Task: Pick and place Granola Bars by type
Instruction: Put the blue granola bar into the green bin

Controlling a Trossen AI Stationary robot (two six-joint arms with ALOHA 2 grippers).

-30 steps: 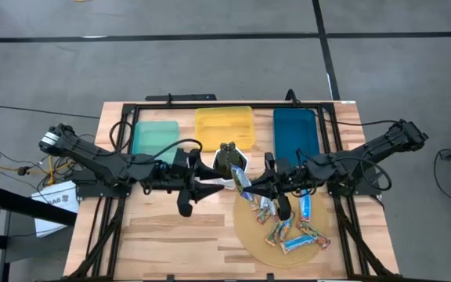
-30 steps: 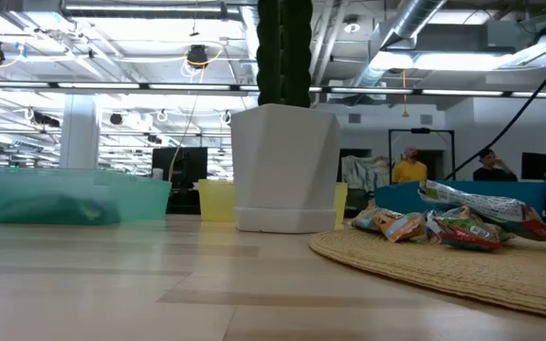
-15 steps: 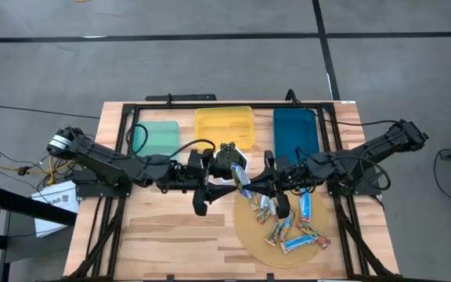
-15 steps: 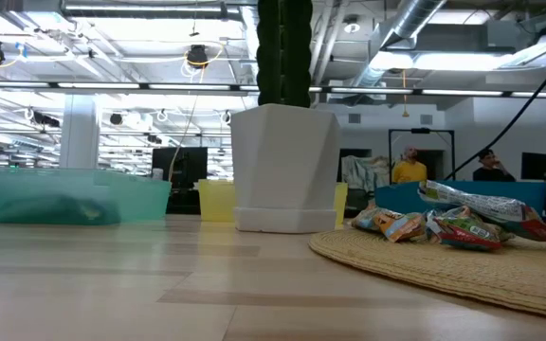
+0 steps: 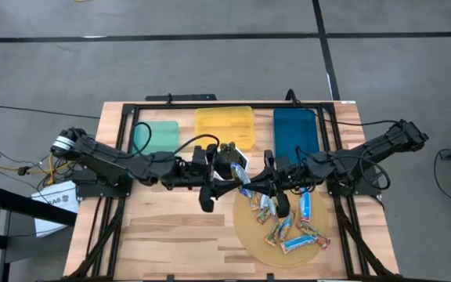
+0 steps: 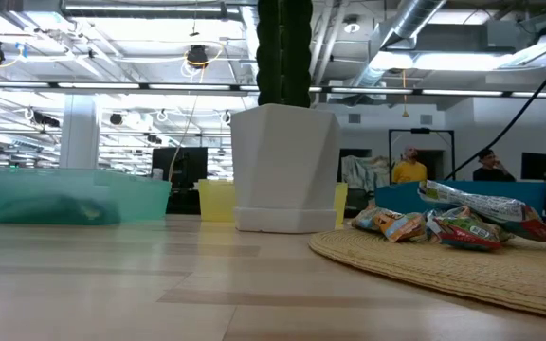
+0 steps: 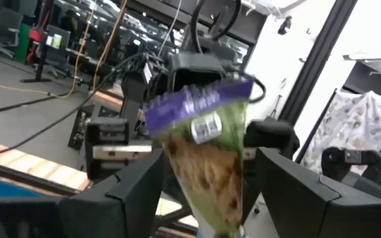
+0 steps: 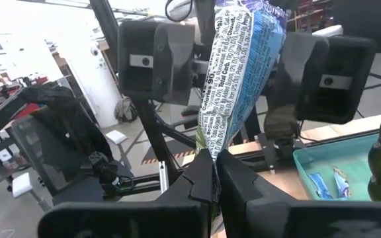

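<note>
My right gripper (image 5: 250, 188) is above the table's middle and is shut on a granola bar (image 8: 240, 73) with a blue, white and green wrapper. The bar reaches toward my left gripper (image 5: 227, 186), which is open. Its two fingers (image 8: 154, 59) stand on either side of the bar's free end (image 7: 204, 119), with a gap showing on both sides. Several more granola bars (image 5: 288, 223) lie piled on a round woven mat (image 5: 249, 235) and also show in the low view (image 6: 444, 225). My right gripper pinches the bar between its two fingers at one end (image 8: 207, 151), right at the wrapper's seam. The bar is lifted clear of the table and sticks out from the fingertips toward the left arm, its other end free.
Three bins stand along the far edge: green (image 5: 155, 137), yellow (image 5: 224, 124) and blue (image 5: 294, 131). A white pot with a dark plant (image 5: 229, 157) stands just behind both grippers. Bare wood lies near the front left (image 5: 163, 235). People show far off in the room (image 6: 410, 169).
My left gripper has moved toward the table's right, up to the bar held by my right gripper, so that its open fingers now stand around the bar's free end. My right gripper and the bar have kept still.
</note>
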